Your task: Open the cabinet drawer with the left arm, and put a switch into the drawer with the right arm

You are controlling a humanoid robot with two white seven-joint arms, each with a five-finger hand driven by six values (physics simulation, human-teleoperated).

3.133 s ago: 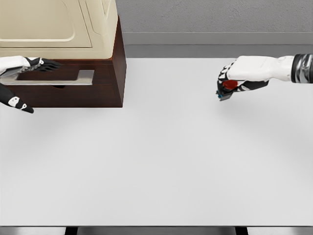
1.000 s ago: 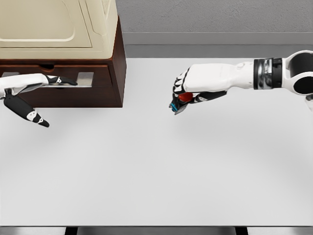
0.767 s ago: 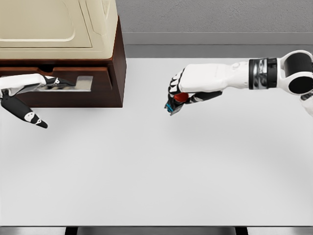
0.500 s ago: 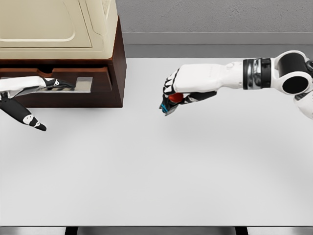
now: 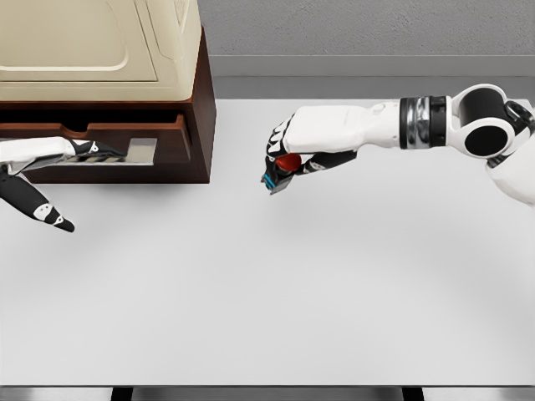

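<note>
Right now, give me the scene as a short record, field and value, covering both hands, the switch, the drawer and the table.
left hand: at the drawer handle, fingers curled on it, thumb hanging below
right hand: above the table, right of the cabinet, holding the switch
switch: red button, dark body, in the right hand's fingers, not in the drawer
drawer: partly open, nothing visible inside
cabinet: dark brown, cream appliance on top
table: white

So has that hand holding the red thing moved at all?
Yes. The right hand with the switch has travelled left across the table, closer to the cabinet.
</note>
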